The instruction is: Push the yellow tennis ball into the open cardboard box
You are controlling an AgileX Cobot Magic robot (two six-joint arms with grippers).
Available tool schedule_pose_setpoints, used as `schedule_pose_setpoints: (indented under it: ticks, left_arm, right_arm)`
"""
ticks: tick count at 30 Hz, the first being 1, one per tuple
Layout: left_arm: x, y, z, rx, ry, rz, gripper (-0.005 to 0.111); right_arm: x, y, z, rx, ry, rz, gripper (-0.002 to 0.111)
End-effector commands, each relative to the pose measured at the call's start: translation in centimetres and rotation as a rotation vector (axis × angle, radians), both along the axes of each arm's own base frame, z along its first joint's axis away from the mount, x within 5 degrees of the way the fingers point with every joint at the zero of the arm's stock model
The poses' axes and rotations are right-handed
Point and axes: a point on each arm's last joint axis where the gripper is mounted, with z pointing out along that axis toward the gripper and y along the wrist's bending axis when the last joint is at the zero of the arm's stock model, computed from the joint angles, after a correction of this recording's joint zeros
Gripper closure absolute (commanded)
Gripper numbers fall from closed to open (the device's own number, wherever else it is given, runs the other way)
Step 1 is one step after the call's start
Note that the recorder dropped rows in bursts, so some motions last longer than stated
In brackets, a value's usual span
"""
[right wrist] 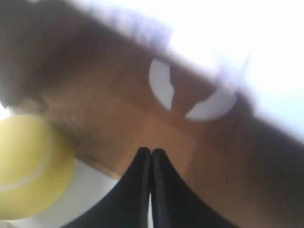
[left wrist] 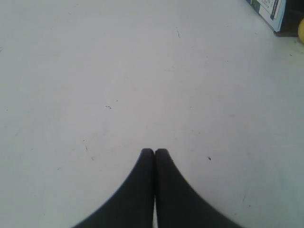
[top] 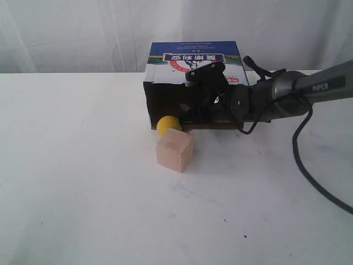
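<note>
the tennis ball (top: 166, 123) lies at the mouth of the cardboard box (top: 196, 59), behind the wooden cube (top: 174, 150).

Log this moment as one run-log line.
yellow tennis ball: at open cardboard box mouth, not inside | right tool: shut, beside ball | left tool: shut, far from ball | wooden cube: near ball

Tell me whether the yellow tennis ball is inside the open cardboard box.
Not yet: the small yellow tennis ball rests on the white table, right at the open mouth of the brown cardboard box.
</note>
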Motion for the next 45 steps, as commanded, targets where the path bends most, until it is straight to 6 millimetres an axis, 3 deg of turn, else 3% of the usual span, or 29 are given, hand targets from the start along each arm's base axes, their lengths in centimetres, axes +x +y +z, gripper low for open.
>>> schedule_pose_setpoints:
  ticks: [1, 6, 9, 12, 13, 14, 15, 18, 22, 25, 27, 31, 34, 35, 37, 41, 43, 45]
  left_arm:
    - [0.0, 0.0, -0.1, 0.022, 0.000, -0.010, 0.107]
    - [0.0, 0.0, -0.1, 0.091, -0.014, -0.036, 0.107]
    - [0.0, 0.0, 0.0, 0.097, -0.027, -0.036, 0.107]
    - [0.3, 0.2, 0.8, 0.239, -0.127, -0.058, 0.107]
    - [0.4, 0.1, 1.4, 0.156, -0.191, -0.034, 0.107]
    - [0.6, 0.0, 2.5, -0.098, -0.280, 0.020, 0.107]
    - [0.6, 0.0, 3.2, -0.495, -0.306, 0.093, 0.107]
    - [0.6, 0.1, 3.6, -0.756, -0.310, 0.139, 0.107]
    - [0.6, 0.1, 3.6, -0.921, -0.290, 0.166, 0.107]
    - [0.6, 0.5, 4.5, -0.919, -0.401, 0.160, 0.107]
    - [0.4, 0.9, 5.5, -0.798, -0.550, 0.152, 0.107]
    - [1.9, 1.4, 5.3, -0.584, -0.517, 0.236, 0.107]
    - [4.4, 2.0, 4.8, -0.421, -0.460, 0.315, 0.107]
    - [5.9, 1.8, 5.6, -0.377, -0.431, 0.308, 0.107]
    - [10.1, 0.7, 7.3, -0.229, -0.331, 0.200, 0.107]
    - [20.5, -1.5, 8.1, 0.031, -0.039, -0.030, 0.107]
    - [25.3, -1.5, 7.1, 0.043, 0.123, -0.005, 0.107]
    - [28.7, -1.3, 6.1, -0.015, 0.244, 0.086, 0.107]
  right_arm:
    - [-0.3, 0.0, 1.9, 0.026, 0.024, -0.003, 0.108]
    - [-1.7, -2.0, 4.4, -0.029, 0.155, 0.029, 0.108]
    - [-2.0, -3.9, 4.7, -0.095, 0.231, 0.036, 0.108]
    - [-2.4, -5.0, 4.8, -0.114, 0.308, 0.029, 0.108]
    - [-2.6, -5.3, 4.9, -0.120, 0.329, 0.028, 0.108]
    - [-2.8, -5.8, 5.3, -0.138, 0.346, 0.031, 0.108]
    - [-3.1, -6.3, 5.8, -0.165, 0.355, 0.037, 0.108]
    - [-3.7, -7.5, 7.3, -0.205, 0.365, 0.036, 0.108]
    - [-4.5, -9.7, 9.0, -0.299, 0.382, 0.027, 0.108]
    - [-4.4, -11.5, 10.0, -0.272, 0.367, -0.045, 0.108]
    - [-4.3, -12.5, 10.2, -0.239, 0.365, -0.101, 0.108]
    - [-4.3, -12.5, 10.3, -0.161, 0.380, -0.126, 0.108]
    - [-4.4, -11.4, 10.4, -0.045, 0.397, -0.076, 0.108]
    - [-4.5, -11.1, 10.5, -0.016, 0.404, -0.049, 0.108]
    - [-4.7, -10.5, 10.6, 0.041, 0.431, -0.025, 0.108]
    - [-5.2, -10.2, 10.5, 0.072, 0.488, -0.012, 0.108]
    - [-5.4, -10.2, 10.4, 0.067, 0.513, -0.002, 0.108]
    - [-5.5, -10.3, 10.4, 0.057, 0.520, 0.002, 0.108]
